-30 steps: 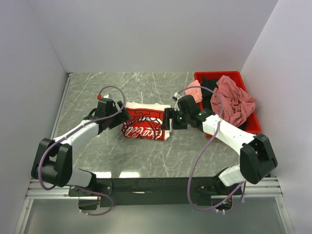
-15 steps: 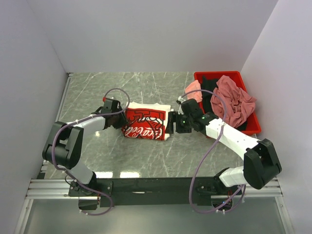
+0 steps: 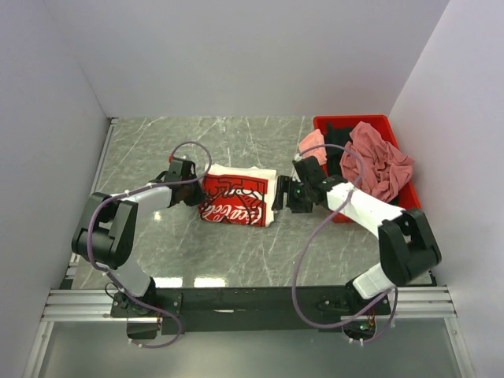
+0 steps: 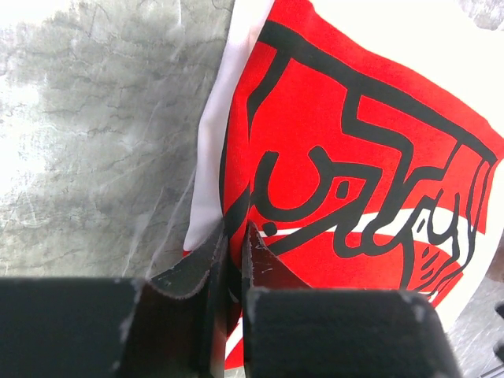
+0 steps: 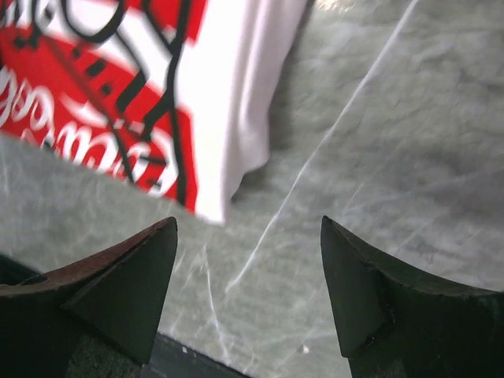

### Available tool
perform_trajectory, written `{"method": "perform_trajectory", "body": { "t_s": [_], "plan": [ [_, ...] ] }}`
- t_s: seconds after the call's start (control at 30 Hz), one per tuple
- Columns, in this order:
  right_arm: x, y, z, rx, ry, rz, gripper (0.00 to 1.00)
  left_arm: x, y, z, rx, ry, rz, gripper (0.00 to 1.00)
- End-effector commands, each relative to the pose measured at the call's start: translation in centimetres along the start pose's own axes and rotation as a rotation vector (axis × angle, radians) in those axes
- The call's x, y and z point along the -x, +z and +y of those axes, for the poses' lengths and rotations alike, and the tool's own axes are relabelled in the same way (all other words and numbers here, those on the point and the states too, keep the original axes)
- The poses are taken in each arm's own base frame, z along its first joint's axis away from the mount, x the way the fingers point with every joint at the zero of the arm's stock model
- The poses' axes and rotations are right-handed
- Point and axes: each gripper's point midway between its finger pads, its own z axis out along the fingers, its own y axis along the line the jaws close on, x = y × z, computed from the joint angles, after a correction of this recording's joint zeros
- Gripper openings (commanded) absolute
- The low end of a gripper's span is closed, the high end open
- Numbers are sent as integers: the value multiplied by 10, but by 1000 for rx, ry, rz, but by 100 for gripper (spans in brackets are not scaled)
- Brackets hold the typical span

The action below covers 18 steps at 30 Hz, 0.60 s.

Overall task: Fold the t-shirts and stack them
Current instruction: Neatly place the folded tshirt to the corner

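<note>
A folded white t-shirt (image 3: 236, 197) with a red-and-white printed graphic lies in the middle of the table. My left gripper (image 3: 197, 193) is at its left edge, and in the left wrist view the left gripper (image 4: 236, 232) is shut on that edge of the white t-shirt (image 4: 370, 142). My right gripper (image 3: 279, 197) stands at the shirt's right edge. In the right wrist view the right gripper (image 5: 248, 228) is open over bare table, just off the corner of the white t-shirt (image 5: 118, 79). A light pink t-shirt (image 3: 313, 146), a black one (image 3: 339, 142) and a dusty rose one (image 3: 378, 161) lie crumpled in the bin.
The red plastic bin (image 3: 350, 120) stands at the back right, close behind my right arm. White walls close off the table's left, back and right sides. The marbled grey table top (image 3: 236, 252) shows in front of the shirt.
My left gripper has moved in to the shirt's left edge and shut on it. The right gripper has shifted a little away from the shirt's right edge and stays open.
</note>
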Motion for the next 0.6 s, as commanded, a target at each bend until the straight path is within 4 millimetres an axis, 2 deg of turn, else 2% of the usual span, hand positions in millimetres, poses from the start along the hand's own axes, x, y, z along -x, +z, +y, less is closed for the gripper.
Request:
{"method": "perform_trajectory", "body": {
  "t_s": [0.0, 0.07, 0.1, 0.13, 0.2, 0.4, 0.47, 0.5, 0.53, 0.57],
  "plan": [
    [39, 10, 12, 8, 66, -84, 79, 16, -7, -17, -52, 24, -43, 11],
    [46, 19, 19, 29, 79, -85, 79, 16, -7, -18, -54, 21, -41, 11],
    [43, 31, 13, 4, 95, -57, 78, 16, -7, -18, -53, 21, -40, 11],
    [49, 35, 14, -8, 98, -62, 77, 17, -8, -19, -54, 21, -43, 11],
    [43, 50, 7, -39, 124, -25, 77, 19, -8, -18, -42, 23, -46, 11],
    [41, 73, 9, -30, 139, 25, 70, 22, -6, -22, -48, 27, -44, 10],
    [48, 77, 16, -2, 133, 20, 52, 24, -3, -21, -36, 29, -43, 9],
    [49, 84, 19, 17, 118, 29, 35, 30, -1, -23, -27, 33, -50, 9],
    [61, 85, 26, 35, 102, 14, 12, 31, 1, -21, -11, 38, -43, 8],
    [68, 87, 29, 39, 94, 7, 6, 36, 2, -20, 10, 40, -53, 7]
  ]
}}
